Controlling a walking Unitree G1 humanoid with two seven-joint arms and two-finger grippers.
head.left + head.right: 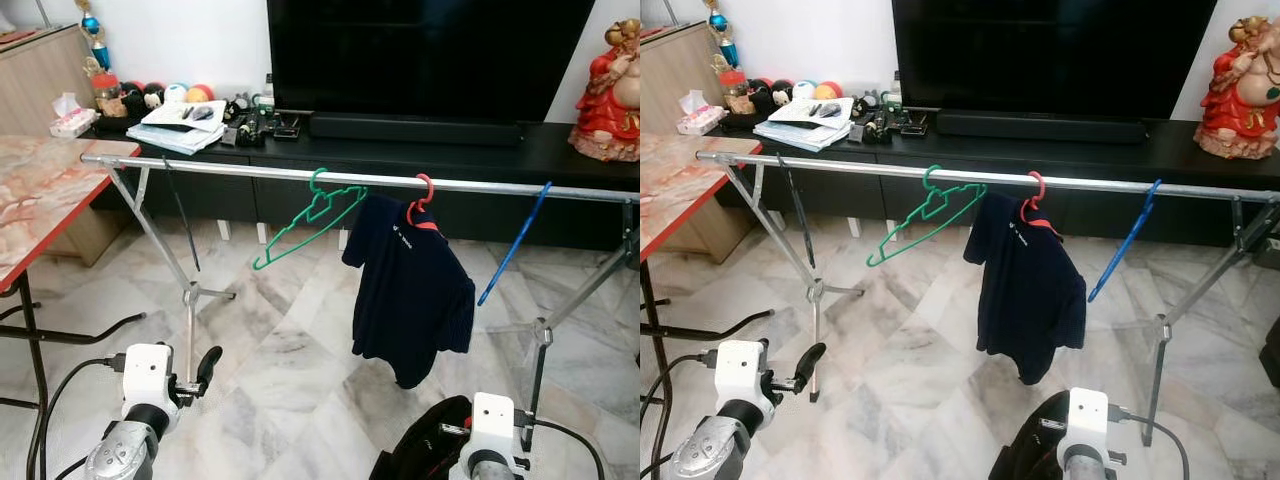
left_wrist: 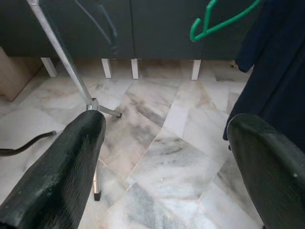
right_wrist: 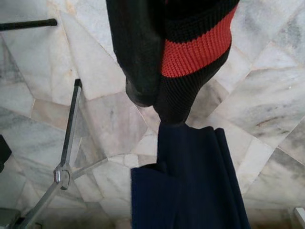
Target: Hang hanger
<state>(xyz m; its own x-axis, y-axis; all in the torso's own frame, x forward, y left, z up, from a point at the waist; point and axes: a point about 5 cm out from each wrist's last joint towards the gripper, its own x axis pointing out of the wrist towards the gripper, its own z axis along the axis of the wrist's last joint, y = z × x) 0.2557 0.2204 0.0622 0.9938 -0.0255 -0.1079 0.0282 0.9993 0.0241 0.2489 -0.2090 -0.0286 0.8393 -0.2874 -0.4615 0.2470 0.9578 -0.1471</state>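
silver clothes rail (image 1: 250, 172) spans the room in front of a black tv console (image 1: 560, 160). on the rail, robot's left to right: a dark hanger (image 1: 181, 215) hanging edge-on, an empty green hanger (image 1: 310, 222) tilted, a red hanger (image 1: 422, 205) carrying a navy polo shirt (image 1: 410, 290), and a blue hanger (image 1: 513, 245) hanging slanted.

left gripper (image 2: 164, 162) low over the marble floor (image 1: 290, 370), fingers (image 2: 62, 171) spread wide, nothing between them; green hanger's lower arm end and the shirt's edge lie ahead of it.

right gripper (image 3: 157, 90) low at the right, pinched onto a black knit garment with a red stripe (image 3: 195, 52); the navy shirt (image 3: 190, 186) hangs just ahead of the fingertips. whether that cloth is gripped too, cannot tell.
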